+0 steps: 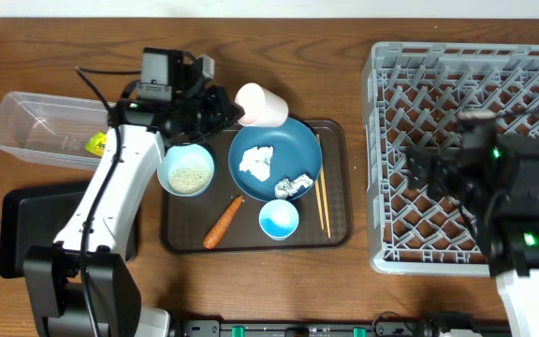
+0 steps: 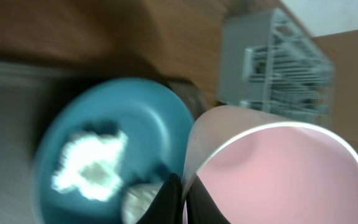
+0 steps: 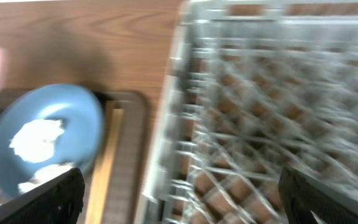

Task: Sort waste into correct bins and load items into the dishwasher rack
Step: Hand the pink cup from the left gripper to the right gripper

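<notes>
Left hand [image 1: 235, 110] tight on sideways cup [image 1: 262, 104]

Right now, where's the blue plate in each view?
Overhead: plate at centre, on the brown tray, tissue on it.
Left wrist: plate left of centre, behind the pink cup.
Right wrist: plate lower left, blurred.
Shared landmark: grey rack, to the plate's right in every view.
</notes>
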